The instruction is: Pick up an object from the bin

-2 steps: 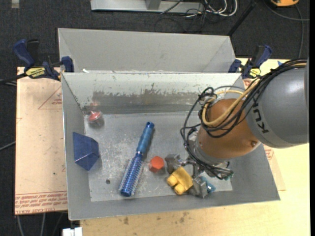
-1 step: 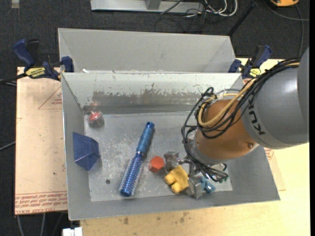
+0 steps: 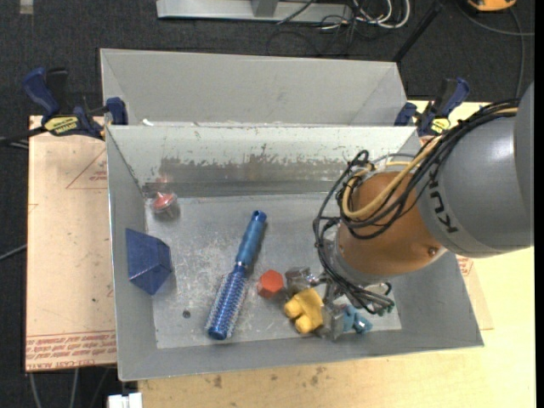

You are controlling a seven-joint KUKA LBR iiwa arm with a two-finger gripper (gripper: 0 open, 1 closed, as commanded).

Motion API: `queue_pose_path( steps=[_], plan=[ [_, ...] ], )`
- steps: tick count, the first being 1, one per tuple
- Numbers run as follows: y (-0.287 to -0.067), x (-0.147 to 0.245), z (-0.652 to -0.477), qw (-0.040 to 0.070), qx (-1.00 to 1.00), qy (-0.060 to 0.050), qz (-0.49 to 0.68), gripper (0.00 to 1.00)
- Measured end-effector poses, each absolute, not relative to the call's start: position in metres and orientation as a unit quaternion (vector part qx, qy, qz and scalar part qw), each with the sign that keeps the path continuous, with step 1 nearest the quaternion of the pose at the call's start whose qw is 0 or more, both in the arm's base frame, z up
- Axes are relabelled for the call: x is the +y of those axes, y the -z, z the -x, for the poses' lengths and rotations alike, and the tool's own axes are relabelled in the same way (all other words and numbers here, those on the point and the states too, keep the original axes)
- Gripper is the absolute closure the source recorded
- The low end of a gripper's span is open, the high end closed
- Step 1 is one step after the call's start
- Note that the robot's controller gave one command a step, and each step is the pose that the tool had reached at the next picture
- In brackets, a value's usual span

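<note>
The grey metal bin (image 3: pixel 255 100) holds a handful of loose things, most of them gathered toward its near edge. The arm comes in from 3 o'clock. Its orange wrist cover (image 3: pixel 382 236), wrapped in loops of black and yellow cable, hangs low over the floor at about 4 o'clock.

The gripper (image 3: pixel 338 306) sits under that cover, down among a small cluster at roughly 5 o'clock. Whether it is released or clenched cannot be told, because the cover and cables hide its working end.

The nearest thing is a lumpy yellow plastic piece (image 3: pixel 304 310), just beside the gripper at its 9 o'clock and possibly touching it. A small light-blue piece (image 3: pixel 357 322) lies at the gripper's 4 o'clock, close to the near wall. A small grey metallic bit (image 3: pixel 297 276) sits at its 10 o'clock. Just past that, a small orange-red cap (image 3: pixel 269 283) stands at the 10 o'clock of the yellow piece.

A blue hairbrush (image 3: pixel 236 276) lies diagonally in the middle of the floor, with its bristled head toward 7 o'clock and its handle toward 1 o'clock, well apart from the gripper. A dark blue wedge-shaped block (image 3: pixel 147 260) rests at 9 o'clock by the left wall. A small red and silver thing (image 3: pixel 163 202) sits in the far corner at 10 o'clock.
</note>
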State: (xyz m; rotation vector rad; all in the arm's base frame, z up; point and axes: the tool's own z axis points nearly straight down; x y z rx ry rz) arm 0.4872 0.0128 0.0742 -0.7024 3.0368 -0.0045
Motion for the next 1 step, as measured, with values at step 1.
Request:
queue_pose_path(
  steps=[1],
  plan=[
    [-0.1679,0.0136,-0.49,0.005,0.974,0.0,0.224,1.0]
  ],
)
